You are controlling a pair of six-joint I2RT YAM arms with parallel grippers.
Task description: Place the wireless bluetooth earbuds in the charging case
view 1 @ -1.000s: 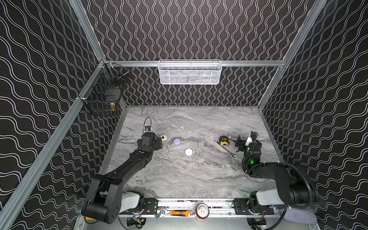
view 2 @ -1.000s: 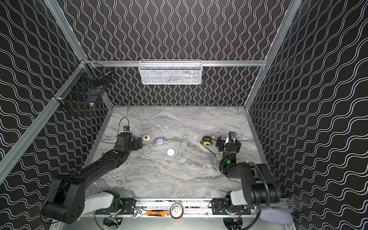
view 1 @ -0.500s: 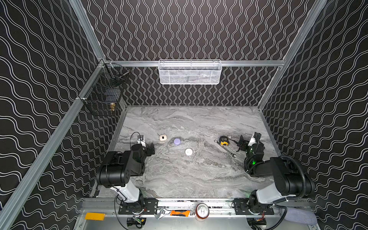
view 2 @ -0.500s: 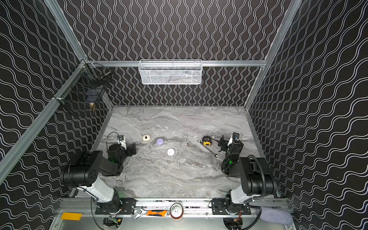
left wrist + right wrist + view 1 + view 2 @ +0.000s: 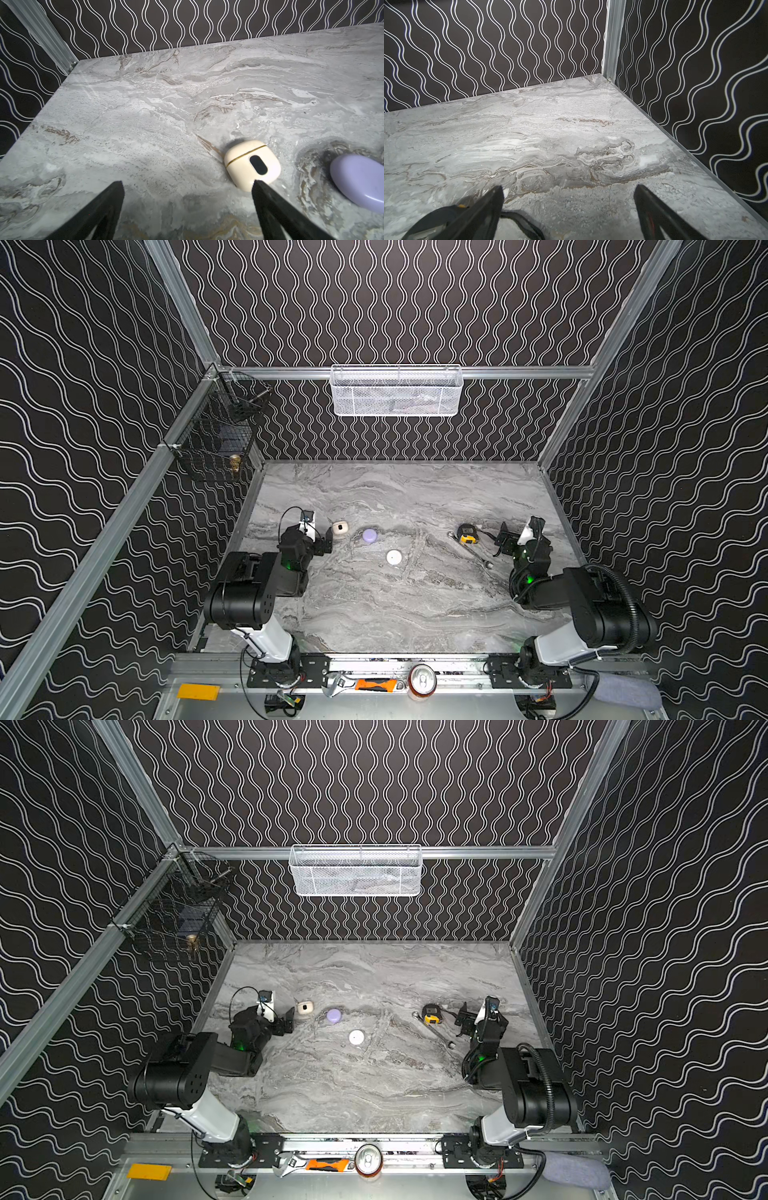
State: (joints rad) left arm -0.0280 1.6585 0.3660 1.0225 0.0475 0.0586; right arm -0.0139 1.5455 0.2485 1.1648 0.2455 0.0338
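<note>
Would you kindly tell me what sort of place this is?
Likely a robot test cell: a left arm and right arm mounted on a front rail, wavy-patterned panels in an aluminium frame around a marble-look table, and a wrench lying loose.

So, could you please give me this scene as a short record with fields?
table: grey marble
cases: cream case, lilac case, white case; apart, lids look shut
earbuds: none visible outside
tools: tape measure, wrench, right side
left gripper: fingers open, empty, near cream case
right gripper: fingers open, empty, near tape measure
</note>
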